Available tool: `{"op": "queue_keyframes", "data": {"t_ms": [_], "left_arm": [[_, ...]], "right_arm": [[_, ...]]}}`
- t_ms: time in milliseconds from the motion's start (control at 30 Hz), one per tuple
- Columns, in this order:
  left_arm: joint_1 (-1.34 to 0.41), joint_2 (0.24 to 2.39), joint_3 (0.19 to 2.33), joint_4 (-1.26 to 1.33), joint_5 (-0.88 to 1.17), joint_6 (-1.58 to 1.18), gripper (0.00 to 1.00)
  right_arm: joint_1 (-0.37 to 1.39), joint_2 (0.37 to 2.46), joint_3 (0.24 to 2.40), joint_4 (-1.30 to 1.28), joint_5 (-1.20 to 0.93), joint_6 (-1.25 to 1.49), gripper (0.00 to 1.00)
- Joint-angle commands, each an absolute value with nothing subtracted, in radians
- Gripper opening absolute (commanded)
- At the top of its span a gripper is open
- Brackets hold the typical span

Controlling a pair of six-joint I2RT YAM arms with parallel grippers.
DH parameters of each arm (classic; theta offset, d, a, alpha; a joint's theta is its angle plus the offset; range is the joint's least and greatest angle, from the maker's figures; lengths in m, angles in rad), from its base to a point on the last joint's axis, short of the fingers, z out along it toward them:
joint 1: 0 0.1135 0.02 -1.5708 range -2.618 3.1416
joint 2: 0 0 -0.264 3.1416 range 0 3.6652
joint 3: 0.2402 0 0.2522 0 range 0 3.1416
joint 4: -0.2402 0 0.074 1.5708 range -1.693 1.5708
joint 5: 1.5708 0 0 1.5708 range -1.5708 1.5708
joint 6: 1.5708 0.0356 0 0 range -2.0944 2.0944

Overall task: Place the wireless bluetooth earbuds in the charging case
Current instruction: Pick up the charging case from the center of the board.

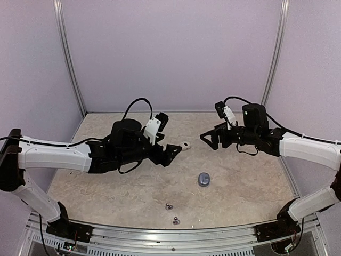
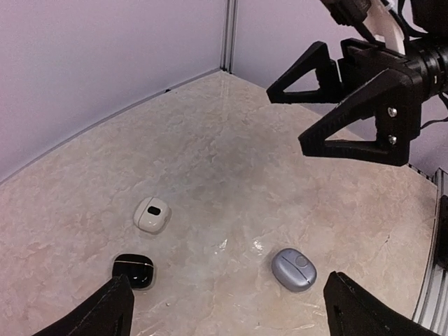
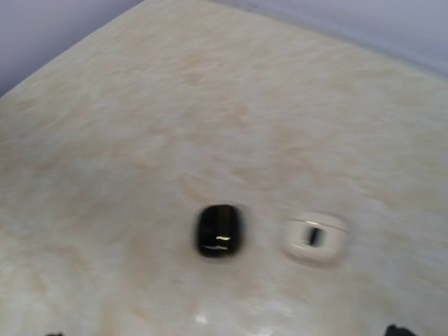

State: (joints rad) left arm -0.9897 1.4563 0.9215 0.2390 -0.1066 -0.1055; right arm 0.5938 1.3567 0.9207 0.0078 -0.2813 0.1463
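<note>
Both tools released, jaws wide, nothing held: L tool (image 1: 170, 152) & R tool (image 1: 209, 140) hover mid-way over beige marbled desk (image 1: 250, 192), facing each other. Two small rounded silvery-grey earbuds (image 1: 169, 206) lie loose by near edge, centre. White rounded plastic case (image 2: 152, 214) btwn tools, glossy black case (image 2: 133, 269) just beside it, blue-grey oval case (image 2: 294, 268) nearer

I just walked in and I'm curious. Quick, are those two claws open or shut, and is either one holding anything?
Left gripper: open, holding nothing.
Right gripper: open, holding nothing.
</note>
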Motion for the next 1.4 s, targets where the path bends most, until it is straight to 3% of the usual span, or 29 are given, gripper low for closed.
{"op": "queue_keyframes", "data": {"t_ms": [0, 167, 400, 733, 1000, 1167, 1367], "left_arm": [[-1.108, 1.632, 1.044, 0.242, -0.284, -0.158, 0.94], [-1.201, 1.821, 1.155, 0.239, -0.357, -0.251, 0.94], [-1.254, 2.001, 1.250, 0.246, -0.406, -0.385, 0.91], [-1.264, 2.159, 1.337, 0.220, -0.414, -0.474, 0.87], [-1.264, 2.239, 1.398, 0.149, -0.473, -0.548, 0.85], [-1.258, 2.274, 1.434, 0.113, -0.483, -0.557, 0.77], [-1.238, 2.283, 1.428, 0.110, -0.479, -0.528, 0.59]], "right_arm": [[0.545, 1.186, 0.770, 0.120, -0.154, 0.166, 1.00], [0.488, 1.089, 0.716, 0.097, -0.156, 0.216, 0.99], [0.440, 1.162, 0.749, 0.006, -0.166, 0.322, 0.99], [0.439, 1.138, 0.732, 0.013, -0.153, 0.344, 0.99], [0.438, 1.072, 0.678, 0.092, -0.266, 0.320, 1.00], [0.439, 1.110, 0.717, 0.037, -0.349, 0.283, 0.99], [0.437, 1.120, 0.727, 0.014, -0.420, 0.252, 0.99]]}}
